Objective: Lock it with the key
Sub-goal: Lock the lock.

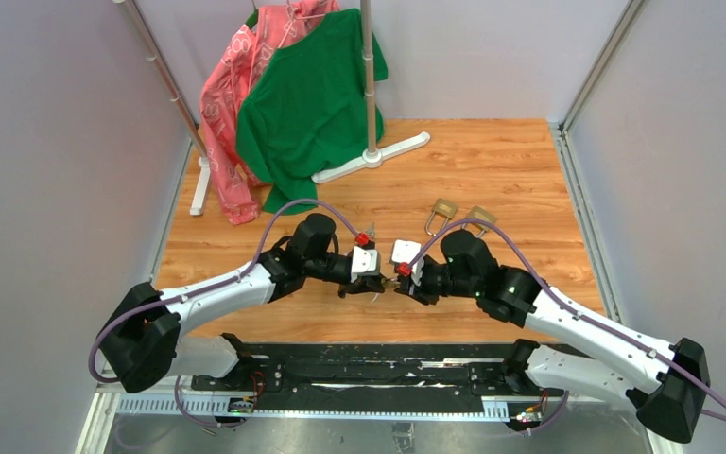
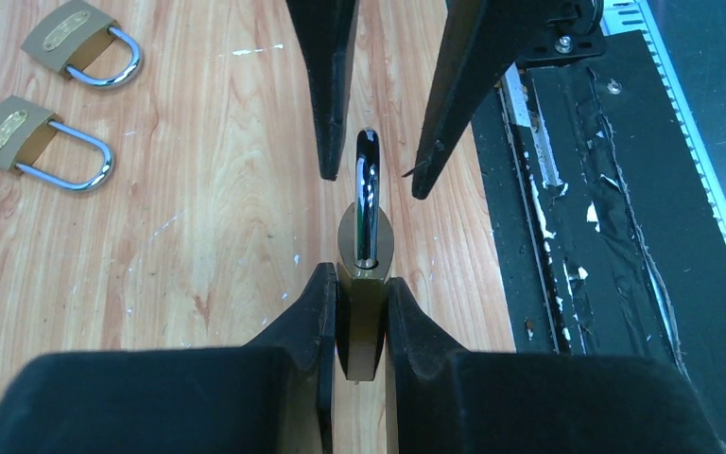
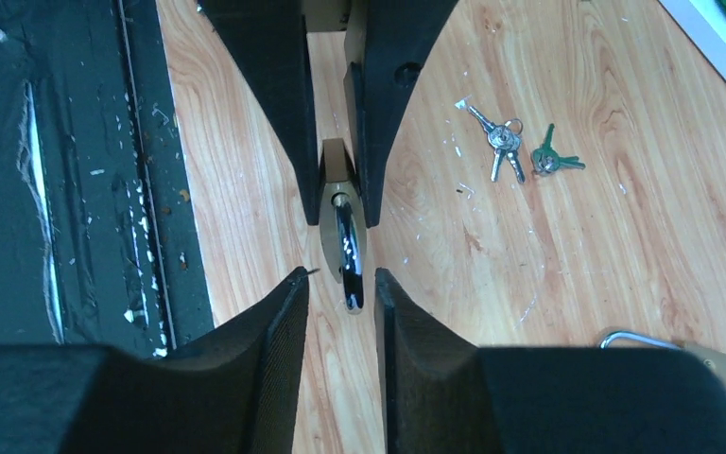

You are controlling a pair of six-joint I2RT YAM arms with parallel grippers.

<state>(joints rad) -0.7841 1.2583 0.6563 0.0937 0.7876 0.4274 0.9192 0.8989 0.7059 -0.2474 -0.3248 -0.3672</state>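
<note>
My left gripper [image 2: 359,279] is shut on the brass body of a padlock [image 2: 363,241] and holds it edge-on well above the wooden table, silver shackle [image 2: 367,189] pointing away. My right gripper [image 3: 342,279] is open, facing the left one, its fingers on either side of the shackle's tip [image 3: 348,248] with a gap on each side. In the top view the two grippers meet at the table's front middle, left [image 1: 364,282] and right [image 1: 405,282]. The key [image 3: 501,142], a small silvery cluster, lies on the table beyond, beside a green-headed key [image 3: 550,159].
Two other brass padlocks [image 1: 442,210] [image 1: 480,218] lie on the table behind the grippers; they also show in the left wrist view [image 2: 71,38] [image 2: 19,132]. A white-footed clothes rack [image 1: 371,156] with a green shirt [image 1: 312,104] and pink garment stands at the back left. A black mat [image 2: 605,236] runs along the near edge.
</note>
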